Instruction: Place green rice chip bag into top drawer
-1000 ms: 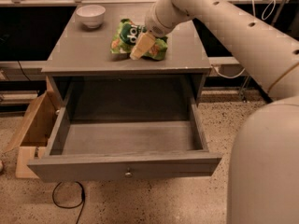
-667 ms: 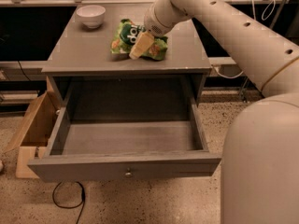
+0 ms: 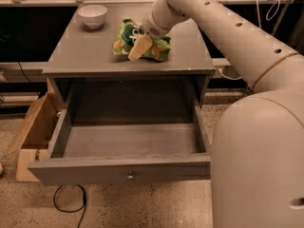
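On the counter, about midway between its left and right edges, the green rice chip bag is lying crumpled. Gripper is reaching in from the right edge and resting down on the bag, not pinching the foil; cannot tell whether it is spread. White bowl is sitting near the back left corner. Below the front edge, the top drawer is standing pulled out. Tan cardboard box is leaning beside it, left.
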You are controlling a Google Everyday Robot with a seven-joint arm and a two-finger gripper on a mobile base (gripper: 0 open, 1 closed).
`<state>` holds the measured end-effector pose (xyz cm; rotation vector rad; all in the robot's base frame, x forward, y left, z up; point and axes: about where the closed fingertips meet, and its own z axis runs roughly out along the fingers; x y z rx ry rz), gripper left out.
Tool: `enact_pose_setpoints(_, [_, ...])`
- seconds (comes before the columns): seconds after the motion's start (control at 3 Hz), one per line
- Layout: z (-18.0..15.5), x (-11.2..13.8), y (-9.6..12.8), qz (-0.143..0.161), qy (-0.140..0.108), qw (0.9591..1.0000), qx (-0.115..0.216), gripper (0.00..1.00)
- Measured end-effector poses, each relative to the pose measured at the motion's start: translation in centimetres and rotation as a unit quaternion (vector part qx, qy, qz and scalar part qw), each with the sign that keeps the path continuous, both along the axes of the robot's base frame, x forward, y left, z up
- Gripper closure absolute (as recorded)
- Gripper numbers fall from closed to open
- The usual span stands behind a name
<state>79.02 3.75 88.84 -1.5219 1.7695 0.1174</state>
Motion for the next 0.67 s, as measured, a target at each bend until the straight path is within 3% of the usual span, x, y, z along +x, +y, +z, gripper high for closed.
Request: enact_pose_setpoints(0.67, [-0.87, -0.17, 0.67, 0.013, 0.012, 0.9998, 0.001, 0.61])
